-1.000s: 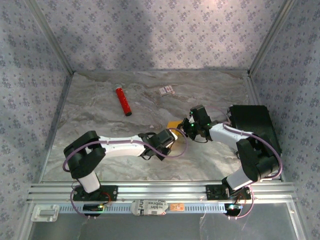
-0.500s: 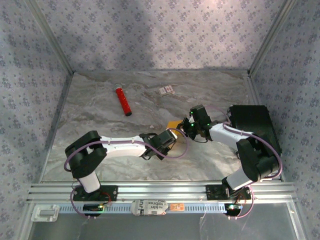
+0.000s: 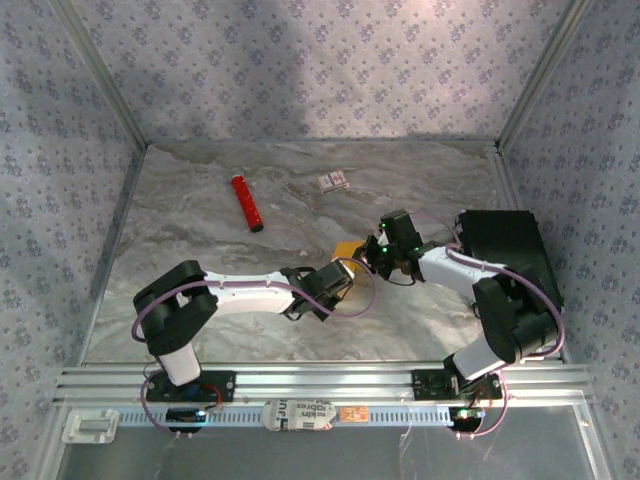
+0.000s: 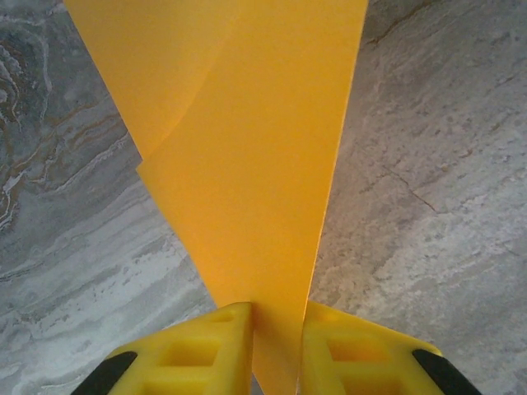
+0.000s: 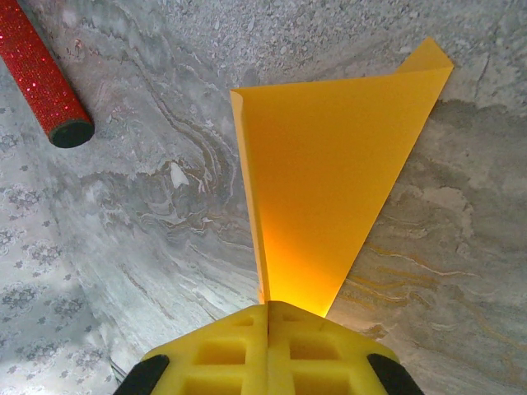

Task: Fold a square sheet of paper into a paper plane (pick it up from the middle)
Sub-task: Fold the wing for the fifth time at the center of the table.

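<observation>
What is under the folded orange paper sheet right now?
Grey marbled tabletop shows on both sides of the paper sheet. The patch directly beneath it is covered, so I cannot see it.

Robot lab test cell: small booth, patterned cloth walls point(image 3: 300, 70) on three sides, aluminium corner post point(image 3: 100, 75); marble-print table point(image 3: 200, 200); left arm point(image 3: 250, 293), right arm point(image 3: 460, 268) bolted to slotted aluminium rail point(image 3: 320, 383) at near edge; purple cables point(image 3: 137, 322) looped along arms; black box point(image 3: 500, 240) at right

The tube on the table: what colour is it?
Glittery red with a dark end; the tube shows best in the right wrist view.
</observation>
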You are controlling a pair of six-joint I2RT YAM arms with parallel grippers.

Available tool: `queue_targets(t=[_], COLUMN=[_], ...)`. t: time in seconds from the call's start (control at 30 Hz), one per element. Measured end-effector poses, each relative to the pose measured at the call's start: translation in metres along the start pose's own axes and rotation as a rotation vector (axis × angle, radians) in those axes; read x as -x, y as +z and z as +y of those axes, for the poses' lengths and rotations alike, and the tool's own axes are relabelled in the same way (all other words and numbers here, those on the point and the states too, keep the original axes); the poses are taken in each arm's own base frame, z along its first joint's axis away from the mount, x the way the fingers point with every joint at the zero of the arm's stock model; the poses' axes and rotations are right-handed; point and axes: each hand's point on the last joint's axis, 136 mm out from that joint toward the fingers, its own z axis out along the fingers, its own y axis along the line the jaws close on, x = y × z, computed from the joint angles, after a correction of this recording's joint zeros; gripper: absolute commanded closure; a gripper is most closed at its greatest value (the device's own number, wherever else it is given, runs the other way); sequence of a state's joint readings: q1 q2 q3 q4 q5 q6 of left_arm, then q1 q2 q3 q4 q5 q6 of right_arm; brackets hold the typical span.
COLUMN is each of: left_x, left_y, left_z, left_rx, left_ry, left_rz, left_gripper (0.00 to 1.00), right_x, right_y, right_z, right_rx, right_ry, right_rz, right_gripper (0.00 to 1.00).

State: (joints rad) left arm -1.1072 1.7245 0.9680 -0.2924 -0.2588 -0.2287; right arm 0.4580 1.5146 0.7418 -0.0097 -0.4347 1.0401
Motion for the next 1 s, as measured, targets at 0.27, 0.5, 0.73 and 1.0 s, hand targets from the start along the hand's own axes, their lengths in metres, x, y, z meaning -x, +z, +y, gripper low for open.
queue_targets(t=[0.27,0.5,0.73,1.0], left_x=[0.0014,0.0014,0.0014,0.0034], left_y=[-0.0001,-0.0001,-0.0001,0.0038], left_z=[-0.0002,-0.0002,-0.0002,0.0001], left_rx=[-0.001,-0.001,-0.001,-0.076], left_ry=[-0.010,-0.021,-0.028,-0.096], left_rz=[-0.005,-0.005,-0.006,-0.003], left_gripper=[0.84,0.89,0.95,1.00], right_x=[-0.0001,-0.0006,-0.0006,-0.0015], right_y=[0.0001,0.0003,0.0003,-0.0082], right_z=[-0.0003,-0.0014,-0.0014,-0.0074], right_rx=[0.000,-0.001,-0.001,-0.041], right_ry=[0.000,0.000,0.000,-0.014], right_rz=[0.000,0.001,0.001,-0.014], right_gripper=[0.96,0.96,0.92,0.58])
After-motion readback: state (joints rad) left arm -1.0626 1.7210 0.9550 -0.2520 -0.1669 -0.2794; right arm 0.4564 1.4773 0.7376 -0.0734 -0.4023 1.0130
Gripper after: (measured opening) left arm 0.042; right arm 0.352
